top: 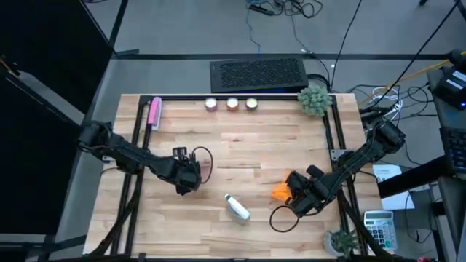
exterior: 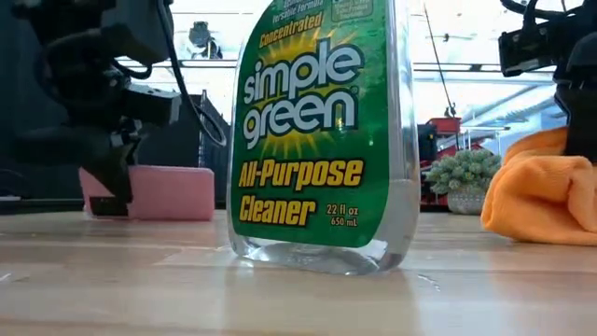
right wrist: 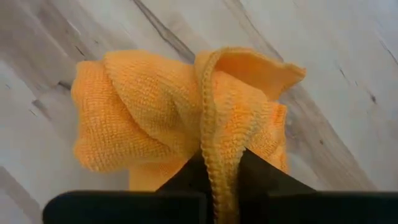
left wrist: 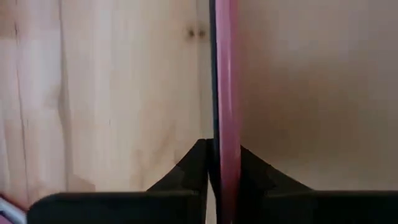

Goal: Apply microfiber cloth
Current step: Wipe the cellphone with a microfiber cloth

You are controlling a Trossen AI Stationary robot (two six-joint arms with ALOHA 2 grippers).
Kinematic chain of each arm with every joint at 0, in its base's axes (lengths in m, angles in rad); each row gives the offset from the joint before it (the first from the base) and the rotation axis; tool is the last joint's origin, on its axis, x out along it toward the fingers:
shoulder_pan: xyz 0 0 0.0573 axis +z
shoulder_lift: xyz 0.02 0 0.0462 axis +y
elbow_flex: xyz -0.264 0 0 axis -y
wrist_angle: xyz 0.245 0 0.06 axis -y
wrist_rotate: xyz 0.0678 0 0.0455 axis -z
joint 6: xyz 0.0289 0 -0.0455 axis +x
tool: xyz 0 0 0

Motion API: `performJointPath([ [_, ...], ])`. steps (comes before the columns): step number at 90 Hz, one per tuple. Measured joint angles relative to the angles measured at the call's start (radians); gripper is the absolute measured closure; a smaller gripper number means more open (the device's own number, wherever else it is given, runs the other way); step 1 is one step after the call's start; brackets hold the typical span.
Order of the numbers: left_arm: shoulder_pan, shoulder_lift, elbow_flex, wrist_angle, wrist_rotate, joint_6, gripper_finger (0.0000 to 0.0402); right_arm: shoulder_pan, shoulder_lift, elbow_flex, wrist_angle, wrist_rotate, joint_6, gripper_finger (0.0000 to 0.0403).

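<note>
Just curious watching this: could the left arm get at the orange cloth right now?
Probably not: the left gripper is shut on a thin pink-edged slab, and the right gripper already pinches the microfiber cloth across the table.

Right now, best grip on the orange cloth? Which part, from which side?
Take the raised hemmed fold of the microfiber cloth, from above. It stands up as a thin ridge that two fingers can close across; the rest is a soft bunched heap on the table. The right gripper is already shut on that ridge.
</note>
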Motion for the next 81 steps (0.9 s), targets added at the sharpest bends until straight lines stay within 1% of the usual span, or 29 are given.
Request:
performJointPath([
  [13,0.000,0.004,-0.001,0.007,0.019,0.002,0.0333,0.000,0.000,0.000,0.007,0.007,-0.034,0.0378],
  [24,0.000,0.005,-0.002,0.010,0.062,0.004,0.0294,0.000,0.000,0.000,0.007,0.007,-0.035,0.0377],
  [32,0.000,0.005,-0.002,0.011,0.104,0.016,0.0262,0.000,0.000,0.000,0.010,0.007,-0.053,0.0366],
  [41,0.000,0.003,-0.002,0.021,0.149,0.023,0.0226,0.000,0.000,0.000,0.025,0.007,-0.078,0.0337],
  [48,-0.001,-0.007,-0.002,0.027,0.181,0.022,0.0202,0.000,0.000,0.000,0.035,0.007,-0.096,0.0305],
  [57,-0.007,-0.027,0.006,0.025,0.194,0.023,0.0178,0.000,0.000,0.000,0.042,0.006,-0.109,0.0264],
  [69,-0.010,-0.058,0.025,0.022,0.219,0.041,0.0159,0.000,0.000,0.000,0.044,0.001,-0.109,0.0219],
  [81,-0.014,-0.097,0.048,-0.005,0.236,0.053,0.0153,0.000,0.000,0.000,0.044,-0.007,-0.105,0.0193],
])
